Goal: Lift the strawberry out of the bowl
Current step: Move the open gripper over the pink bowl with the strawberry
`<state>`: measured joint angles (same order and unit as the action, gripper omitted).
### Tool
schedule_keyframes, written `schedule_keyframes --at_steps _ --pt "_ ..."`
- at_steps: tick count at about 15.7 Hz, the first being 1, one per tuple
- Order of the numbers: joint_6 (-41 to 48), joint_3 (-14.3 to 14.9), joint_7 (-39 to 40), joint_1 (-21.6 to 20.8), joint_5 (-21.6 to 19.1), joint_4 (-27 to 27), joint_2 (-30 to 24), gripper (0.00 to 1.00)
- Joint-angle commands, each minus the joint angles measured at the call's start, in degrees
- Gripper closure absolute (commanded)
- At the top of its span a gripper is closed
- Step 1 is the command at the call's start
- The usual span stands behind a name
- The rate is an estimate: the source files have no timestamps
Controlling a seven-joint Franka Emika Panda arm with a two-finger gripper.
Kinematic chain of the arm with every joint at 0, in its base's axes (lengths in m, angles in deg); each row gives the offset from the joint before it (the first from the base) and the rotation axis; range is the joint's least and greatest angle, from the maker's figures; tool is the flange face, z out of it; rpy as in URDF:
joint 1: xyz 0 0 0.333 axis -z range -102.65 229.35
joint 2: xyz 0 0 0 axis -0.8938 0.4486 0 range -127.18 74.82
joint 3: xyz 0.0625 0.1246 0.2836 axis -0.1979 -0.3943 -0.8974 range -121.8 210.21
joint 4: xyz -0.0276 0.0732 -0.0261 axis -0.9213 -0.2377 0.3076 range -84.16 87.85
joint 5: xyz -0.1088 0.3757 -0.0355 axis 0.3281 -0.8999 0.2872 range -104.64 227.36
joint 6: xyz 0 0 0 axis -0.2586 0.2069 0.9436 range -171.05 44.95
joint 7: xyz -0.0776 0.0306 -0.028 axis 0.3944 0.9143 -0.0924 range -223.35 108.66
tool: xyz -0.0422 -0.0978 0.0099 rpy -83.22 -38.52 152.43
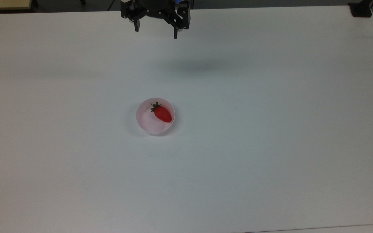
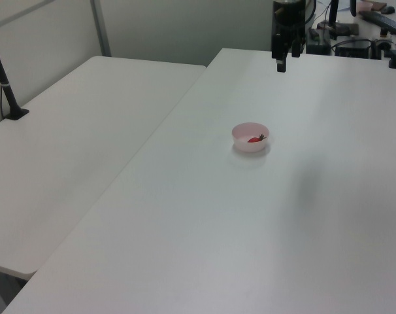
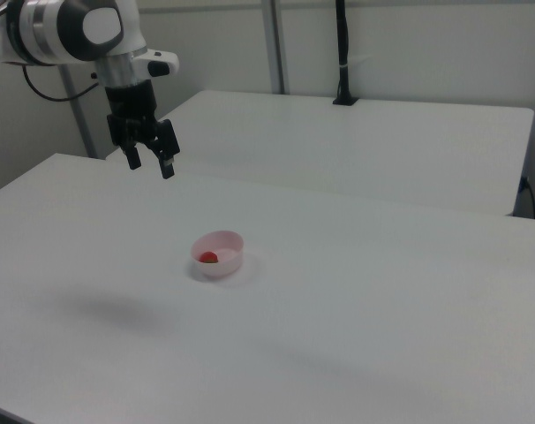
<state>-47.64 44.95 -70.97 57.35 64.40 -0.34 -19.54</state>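
White tabletop [image 1: 270, 129], matte and bare around the bowl [image 1: 147, 124], with a second white table [image 3: 365, 141] butted alongside it, and a black post [image 3: 342, 53] standing on that one in the right view. Grey partition walls close in the room behind.

The pink bowl sits near the middle of the tabletop. In it lies the strawberry [image 1: 163, 114], on the 3 o'clock side of the bowl in the top view, long axis running from about 10 to 4 o'clock, green cap at the 10 o'clock end, red tip towards 4.

The hand [image 1: 156, 30] hangs up at 12 o'clock in the top view, well apart from the bowl, fingers spread wide, holding nothing. Wide open surface all round the bowl, every edge well away.
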Motion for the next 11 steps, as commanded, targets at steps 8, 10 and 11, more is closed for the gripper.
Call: schedule_keyframes --at_steps 8,10,11 --pt "0.5 1.0 1.3 1.1 0.7 1.6 -0.9 0.0" --pt "0.3 1.0 1.5 2.1 0.7 1.4 -0.7 0.0" --pt "-0.1 1.0 1.5 2.4 0.6 1.1 -0.1 0.0"
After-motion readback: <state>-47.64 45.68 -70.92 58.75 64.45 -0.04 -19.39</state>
